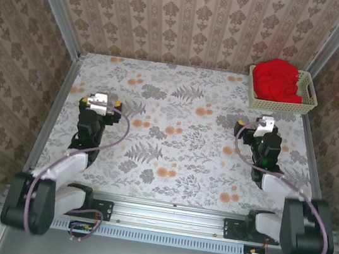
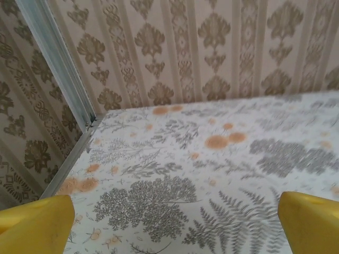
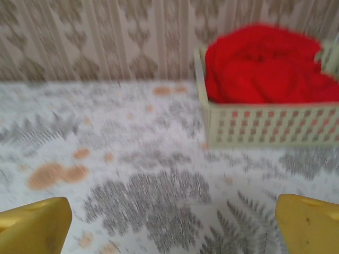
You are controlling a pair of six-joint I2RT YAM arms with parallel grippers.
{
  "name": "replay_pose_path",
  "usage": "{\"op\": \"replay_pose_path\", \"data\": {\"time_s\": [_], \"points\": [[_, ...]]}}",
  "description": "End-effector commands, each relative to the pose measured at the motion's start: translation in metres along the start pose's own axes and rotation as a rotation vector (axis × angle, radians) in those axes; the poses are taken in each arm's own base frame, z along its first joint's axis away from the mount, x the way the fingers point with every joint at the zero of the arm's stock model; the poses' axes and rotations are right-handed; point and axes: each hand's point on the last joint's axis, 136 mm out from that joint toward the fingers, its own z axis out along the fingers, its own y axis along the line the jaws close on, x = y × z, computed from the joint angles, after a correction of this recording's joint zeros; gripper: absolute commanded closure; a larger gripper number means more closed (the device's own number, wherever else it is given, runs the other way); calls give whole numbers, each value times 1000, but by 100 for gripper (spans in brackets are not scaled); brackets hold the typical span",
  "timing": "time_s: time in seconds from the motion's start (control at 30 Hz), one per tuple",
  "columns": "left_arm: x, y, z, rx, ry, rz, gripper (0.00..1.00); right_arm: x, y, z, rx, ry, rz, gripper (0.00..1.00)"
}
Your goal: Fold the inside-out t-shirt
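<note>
Nearest, the left gripper (image 1: 101,99) and the right gripper (image 1: 266,123) are gaping fully wide above the flowered table (image 1: 180,141), gripping nothing. Farther off, at the table's one o'clock corner, the red t-shirt (image 1: 278,79) is lying bunched inside the pale green basket (image 1: 282,107).

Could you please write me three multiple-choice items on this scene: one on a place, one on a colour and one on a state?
1. Where is the bright red cloth t-shirt?
A. Spread flat mid-table
B. Bunched in the pale green plastic lattice basket at the far right corner
C. Draped over the back wall

2. What colour are the fingertips in the right wrist view?
A. Yellow
B. Blue
C. White

3. How is the right claw?
A. Shut on the shirt
B. Shut on nothing
C. Open and empty

Answers:
1 B, the red heap sits inside the basket walls.
2 A, yellow pads show at both lower corners.
3 C, its fingers stand wide apart with nothing between them.
</note>
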Motion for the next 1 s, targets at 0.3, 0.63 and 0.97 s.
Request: {"op": "replay_pose_path", "data": {"time_s": [0.3, 0.63, 0.97], "points": [[-22, 43, -65, -174, 215, -529, 0, -81, -25, -82, 175, 56, 468, 0], [-10, 26, -64, -39, 269, -629, 0, -72, -7, -38, 78, 192, 386, 0], [1, -60, -31, 179, 436, -410, 0, -91, -42, 63, 337, 298, 198, 0]]}}
